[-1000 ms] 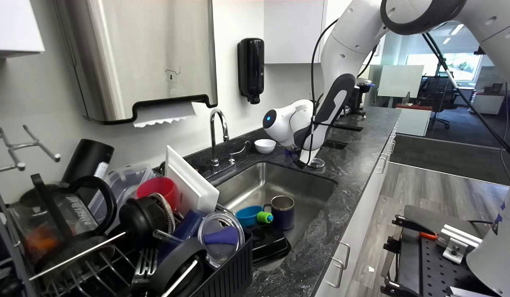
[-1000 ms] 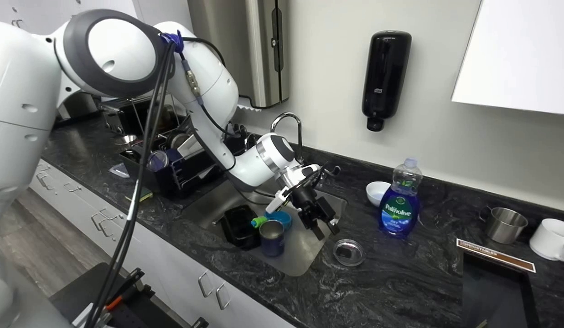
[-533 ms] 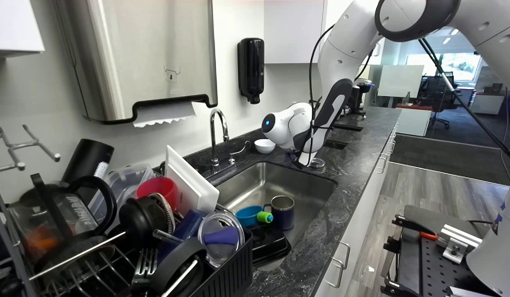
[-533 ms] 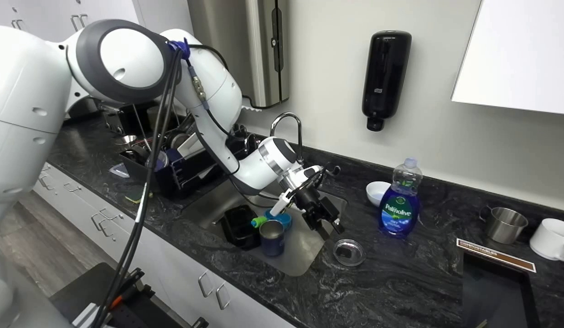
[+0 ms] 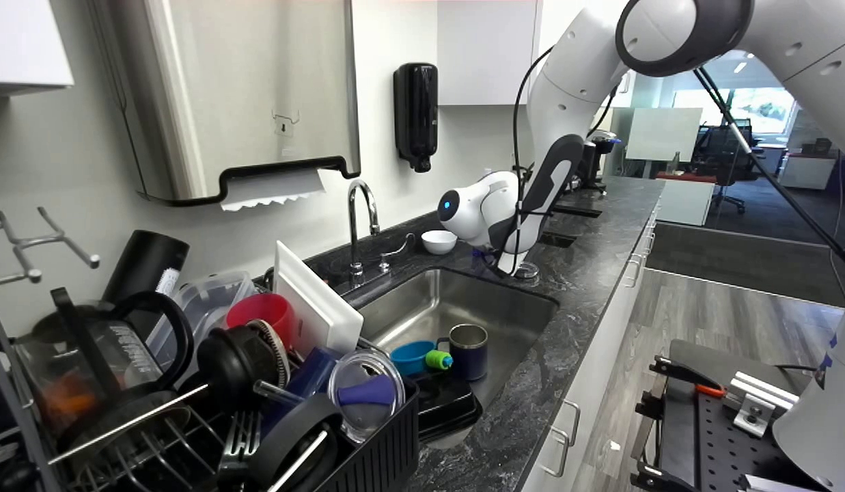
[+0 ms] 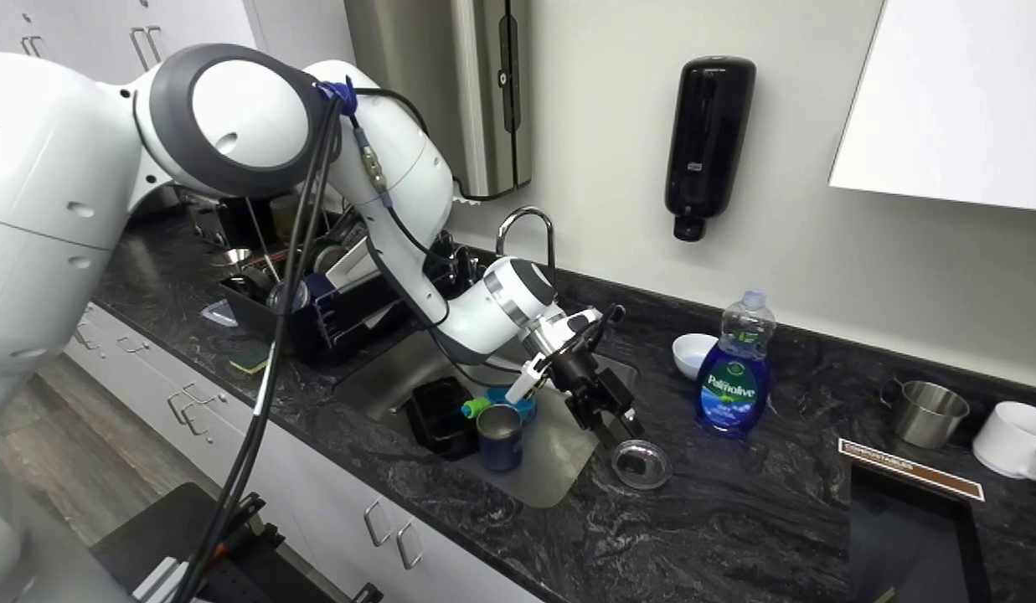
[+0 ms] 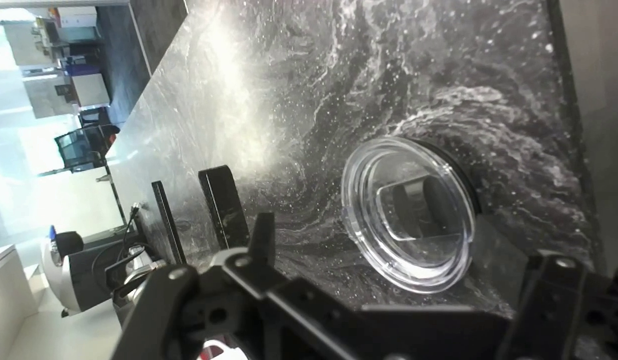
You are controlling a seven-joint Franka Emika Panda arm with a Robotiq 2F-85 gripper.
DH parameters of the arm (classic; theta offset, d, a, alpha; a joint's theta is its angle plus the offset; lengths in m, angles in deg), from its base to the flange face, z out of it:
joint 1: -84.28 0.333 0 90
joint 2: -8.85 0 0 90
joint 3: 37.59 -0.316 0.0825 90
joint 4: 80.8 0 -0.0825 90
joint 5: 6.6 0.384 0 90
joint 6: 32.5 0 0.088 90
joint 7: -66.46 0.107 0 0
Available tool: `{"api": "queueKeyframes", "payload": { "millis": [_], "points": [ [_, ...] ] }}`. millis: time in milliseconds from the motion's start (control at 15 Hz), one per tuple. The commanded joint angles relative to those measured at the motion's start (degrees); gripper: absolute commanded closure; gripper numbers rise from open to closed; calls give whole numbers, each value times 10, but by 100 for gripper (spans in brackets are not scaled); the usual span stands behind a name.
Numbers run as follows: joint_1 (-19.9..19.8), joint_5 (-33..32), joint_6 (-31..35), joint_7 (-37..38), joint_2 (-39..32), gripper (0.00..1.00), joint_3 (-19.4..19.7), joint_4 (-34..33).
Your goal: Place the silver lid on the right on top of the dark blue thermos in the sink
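The lid [image 6: 641, 465] lies on the counter [image 6: 752, 502], at three o'clock from the blue cup [image 6: 501, 455] in an exterior view, so picking it up and putting it on top seem left to do. The gripper [image 6: 620, 430] is near it, spread wide and holding nothing. The lid looks round, shiny and see-through, dark in the middle.

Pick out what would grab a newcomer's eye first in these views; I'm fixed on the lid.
Probably the big white arm, stretched out above the dark countertop with its open hand close to the round, see-through lid. Next, likely the vivid blue Palmolive bottle, standing nearer the wall, then the crammed dish rack beside the sink. The steel towel dispenser also looms large on that wall.
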Motion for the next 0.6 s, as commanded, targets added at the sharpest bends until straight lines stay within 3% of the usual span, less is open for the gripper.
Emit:
{"api": "queueKeyframes", "payload": {
  "millis": [0,533],
  "points": [
    [-6,-12,2,11,-9,0,-1,-9],
    [-7,-12,12,10,-15,0,-5,-7]
  ]
}}
